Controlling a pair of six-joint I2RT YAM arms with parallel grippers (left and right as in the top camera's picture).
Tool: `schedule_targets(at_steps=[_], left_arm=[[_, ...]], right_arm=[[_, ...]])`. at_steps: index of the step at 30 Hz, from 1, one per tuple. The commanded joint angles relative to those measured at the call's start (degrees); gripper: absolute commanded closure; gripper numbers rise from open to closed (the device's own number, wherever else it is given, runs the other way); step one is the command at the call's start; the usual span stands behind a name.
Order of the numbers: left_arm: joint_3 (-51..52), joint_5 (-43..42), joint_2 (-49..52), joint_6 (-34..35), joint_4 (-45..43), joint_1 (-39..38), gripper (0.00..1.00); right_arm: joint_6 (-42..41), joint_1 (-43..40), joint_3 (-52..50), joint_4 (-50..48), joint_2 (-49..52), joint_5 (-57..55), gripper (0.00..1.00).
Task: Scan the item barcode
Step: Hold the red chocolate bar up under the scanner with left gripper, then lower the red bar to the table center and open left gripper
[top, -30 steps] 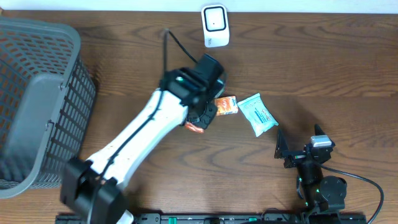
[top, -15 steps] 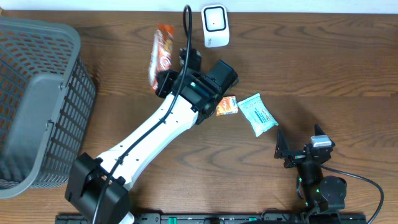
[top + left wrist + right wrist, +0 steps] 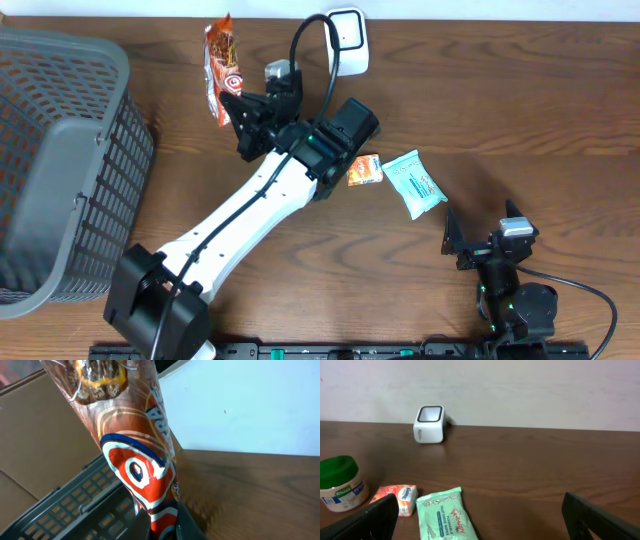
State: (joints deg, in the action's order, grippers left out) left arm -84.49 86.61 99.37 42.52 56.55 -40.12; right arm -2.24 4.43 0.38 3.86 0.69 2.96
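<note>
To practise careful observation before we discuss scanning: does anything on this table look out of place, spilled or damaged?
Nothing looks spilled or torn. Only the snack packet stands out: the left gripper holds it aloft, left of the scanner, not over its window.

Overhead: fixed high above, looking straight down on the wooden table; far enough to take in the whole top, with the grey basket at left, the white scanner at the upper edge and the arm bases at the lower edge.
Left wrist: raised and tilted, very near the snack bag at mid-frame; faces past it toward the basket rim and the pale wall.
Right wrist: low over the tabletop, facing level toward the far wall; near the green wipes packet and the orange packet, far from the scanner.
Shared, overhead and left wrist: snack bag, basket, table surface.
Shared, overhead and right wrist: scanner, both packets, the table strip between them.
</note>
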Motion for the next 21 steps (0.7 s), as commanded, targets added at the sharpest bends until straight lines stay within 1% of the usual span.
schedule_targets(at_steps=[1, 4, 5, 6, 8, 10, 12, 13, 21], left_arm=[[2.6, 3.4, -0.9, 4.1, -2.0, 1.6, 0.93], [3.8, 3.0, -0.9, 4.1, -3.6, 3.5, 0.93], [4.0, 1.8, -0.9, 4.1, -3.6, 3.8, 0.93], [4.2, -1.1, -0.9, 4.1, -3.5, 4.0, 0.93], [4.6, -9.3, -0.9, 5.1, -3.3, 4.3, 0.92], [5.6, -16.6, -0.9, 9.8, -3.3, 4.7, 0.93], [6.7, -21.3, -0.9, 14.4, -3.3, 5.2, 0.93], [7.0, -24.0, -0.9, 15.3, -3.3, 5.5, 0.93], [7.5, -55.5, -0.7, 15.9, -3.4, 8.6, 0.92]], right_arm=[[0.6, -0.2, -0.1, 0.2, -0.3, 0.0, 0.01], [0.6, -0.2, -0.1, 0.2, -0.3, 0.0, 0.01], [0.6, -0.2, -0.1, 0.2, -0.3, 0.0, 0.01], [0.6, -0.2, -0.1, 0.2, -0.3, 0.0, 0.01], [0.6, -0.2, -0.1, 0.2, -0.3, 0.0, 0.01], [0.6, -0.2, -0.1, 0.2, -0.3, 0.0, 0.01], [0.6, -0.2, -0.1, 0.2, -0.3, 0.0, 0.01], [0.6, -0.2, -0.1, 0.2, -0.3, 0.0, 0.01], [0.6, -0.2, -0.1, 0.2, -0.3, 0.0, 0.01]])
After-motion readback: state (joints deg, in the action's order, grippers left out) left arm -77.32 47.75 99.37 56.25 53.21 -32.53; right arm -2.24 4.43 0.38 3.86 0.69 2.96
